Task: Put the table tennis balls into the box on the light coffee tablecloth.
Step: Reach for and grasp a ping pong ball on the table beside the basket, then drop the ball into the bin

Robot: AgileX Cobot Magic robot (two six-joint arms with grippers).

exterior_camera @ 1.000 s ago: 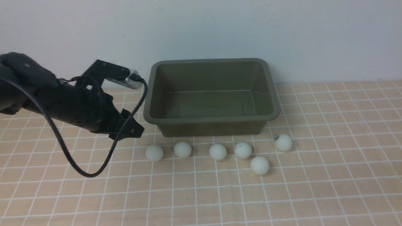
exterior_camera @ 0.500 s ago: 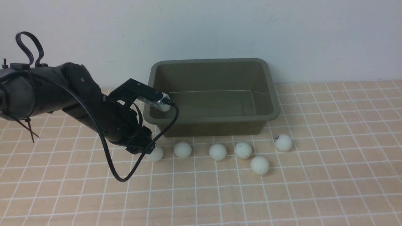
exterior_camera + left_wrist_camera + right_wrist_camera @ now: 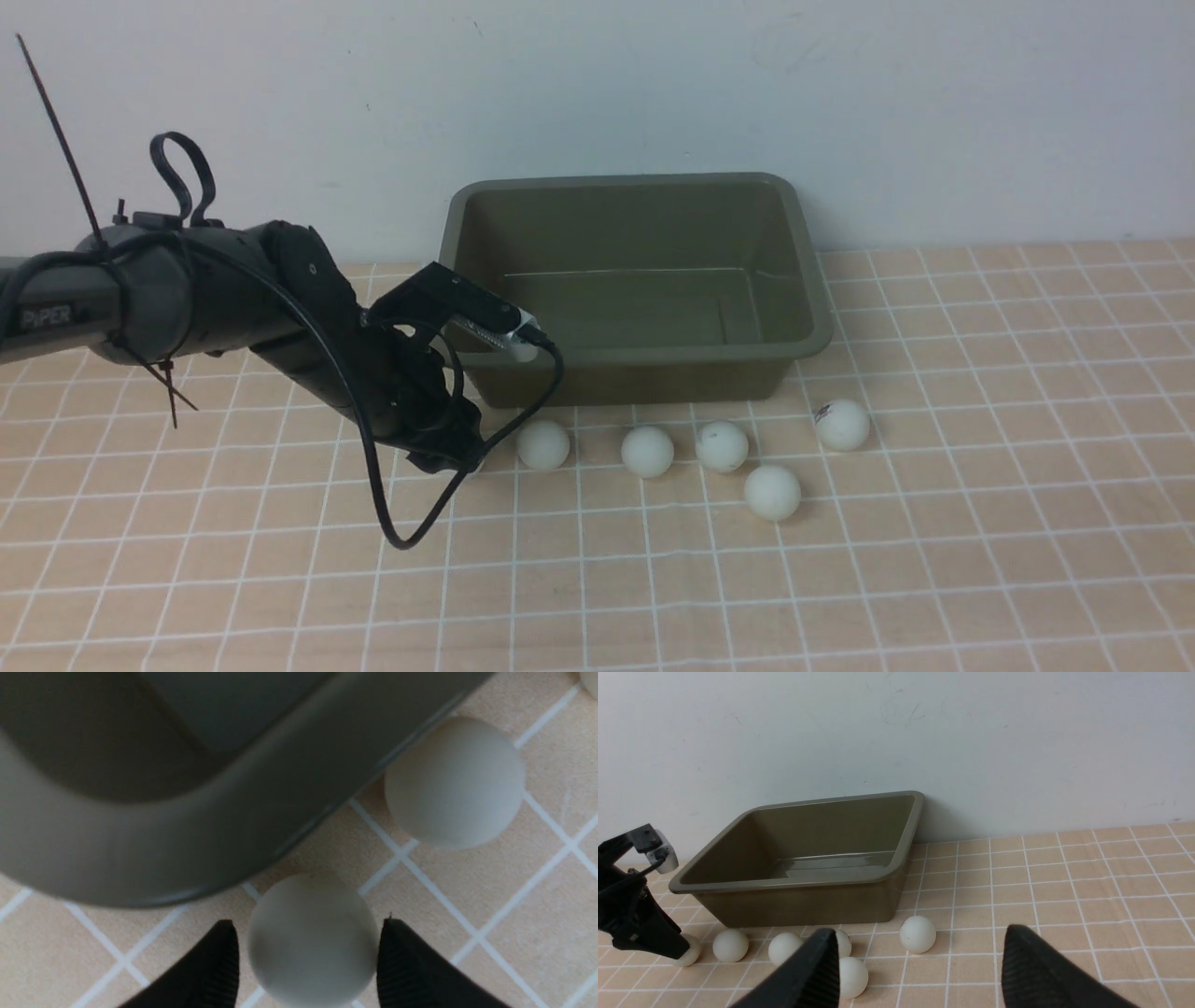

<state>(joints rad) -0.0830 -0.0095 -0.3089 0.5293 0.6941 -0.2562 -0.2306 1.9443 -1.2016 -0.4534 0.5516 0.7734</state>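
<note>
Fingers (image 3: 205,963) parted, my left gripper (image 3: 308,963) straddles the leftmost ball (image 3: 313,947); my right gripper (image 3: 922,966) is spread, holding nothing.

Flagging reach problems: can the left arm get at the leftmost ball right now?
Probably yes: the left gripper's open fingers straddle the leftmost ball, with the box's rim close by.
</note>
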